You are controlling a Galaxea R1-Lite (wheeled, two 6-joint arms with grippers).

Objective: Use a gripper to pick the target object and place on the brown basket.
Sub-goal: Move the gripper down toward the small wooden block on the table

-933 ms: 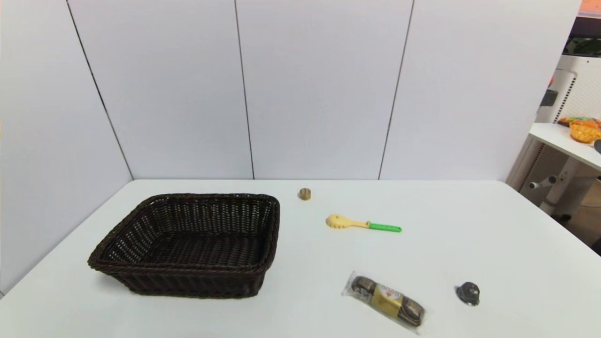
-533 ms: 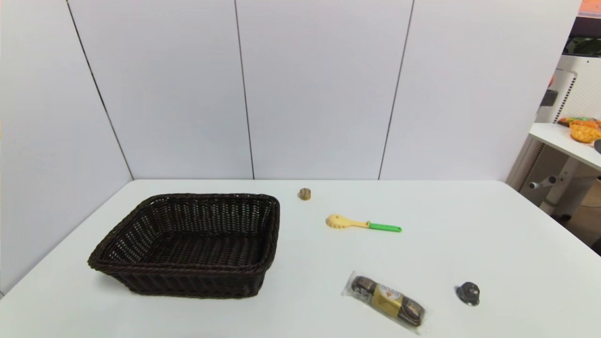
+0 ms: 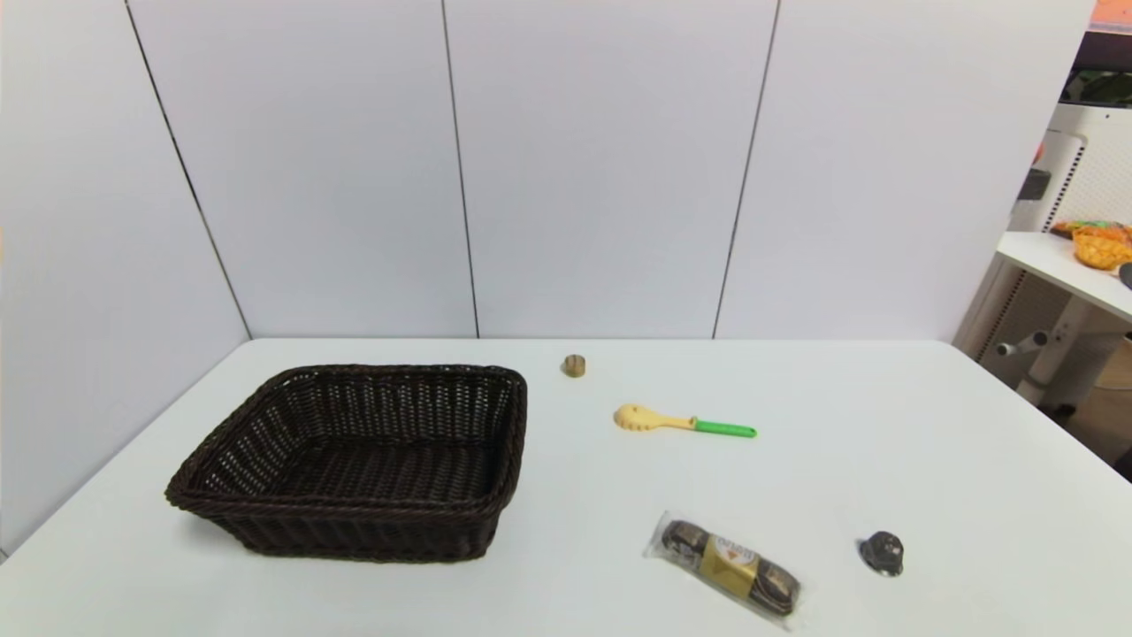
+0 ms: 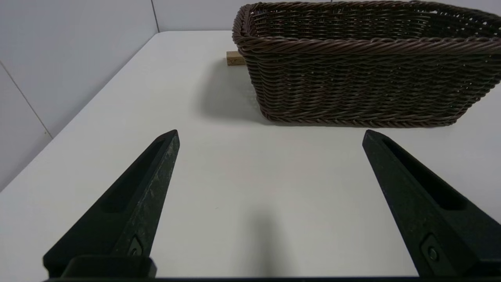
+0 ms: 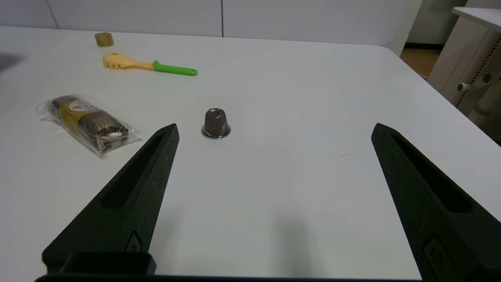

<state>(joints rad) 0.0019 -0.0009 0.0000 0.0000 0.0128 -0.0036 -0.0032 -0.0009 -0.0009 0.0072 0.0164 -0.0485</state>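
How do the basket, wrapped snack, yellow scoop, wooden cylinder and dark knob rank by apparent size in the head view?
1. brown basket
2. wrapped snack
3. yellow scoop, close to the snack and farther from the camera, so unsure
4. dark knob
5. wooden cylinder, also farther off

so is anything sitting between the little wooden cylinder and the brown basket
Nothing visible. The wooden cylinder stands on bare table just off the brown basket's far right corner. The yellow scoop, wrapped snack and dark capsule all lie farther right, off that path.
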